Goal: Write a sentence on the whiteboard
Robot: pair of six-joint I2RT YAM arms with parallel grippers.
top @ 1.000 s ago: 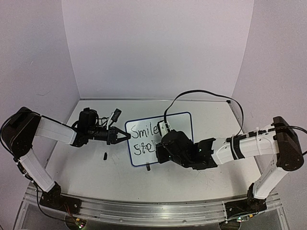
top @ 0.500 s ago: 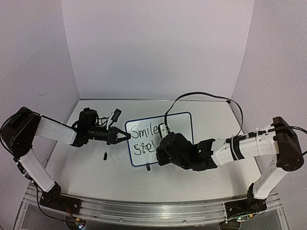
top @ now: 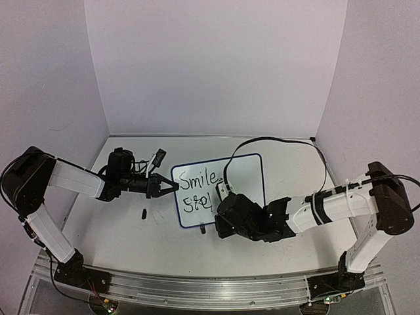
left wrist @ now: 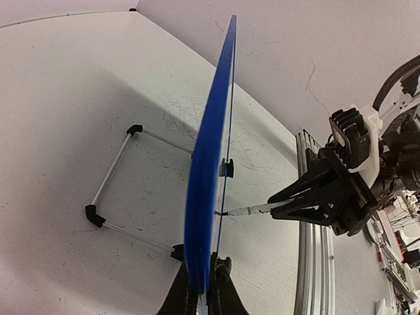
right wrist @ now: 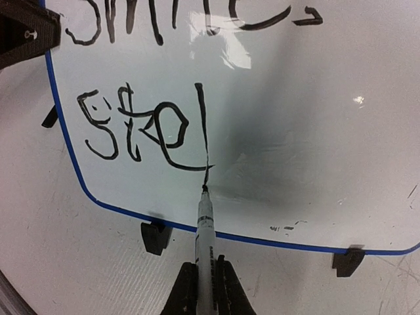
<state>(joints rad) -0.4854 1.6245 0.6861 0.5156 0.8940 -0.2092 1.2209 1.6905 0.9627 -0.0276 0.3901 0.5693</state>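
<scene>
The whiteboard (top: 244,176), blue-rimmed, stands propped at mid-table. My left gripper (top: 172,186) is shut on its left edge; in the left wrist view the board (left wrist: 213,151) shows edge-on, pinched between that gripper's (left wrist: 205,289) jaws. The sentence (right wrist: 138,128) reads "Smile." above "Ste" and a long vertical stroke. My right gripper (right wrist: 205,279) is shut on a white marker (right wrist: 205,223). The marker's black tip touches the board (right wrist: 315,131) at the foot of that stroke. In the top view the right gripper (top: 218,209) covers the board's lower middle.
Two black clip feet (right wrist: 156,236) (right wrist: 346,261) sit under the board's lower rim. A wire stand (left wrist: 115,177) braces the board from behind. A small black piece (top: 143,212) lies on the table left of the board. A black cable (top: 282,140) arcs over the right arm.
My right gripper has drawn the marker down toward the board's lower rim, leaving a long vertical stroke. "Smile" is now uncovered in the top view. The left arm is still.
</scene>
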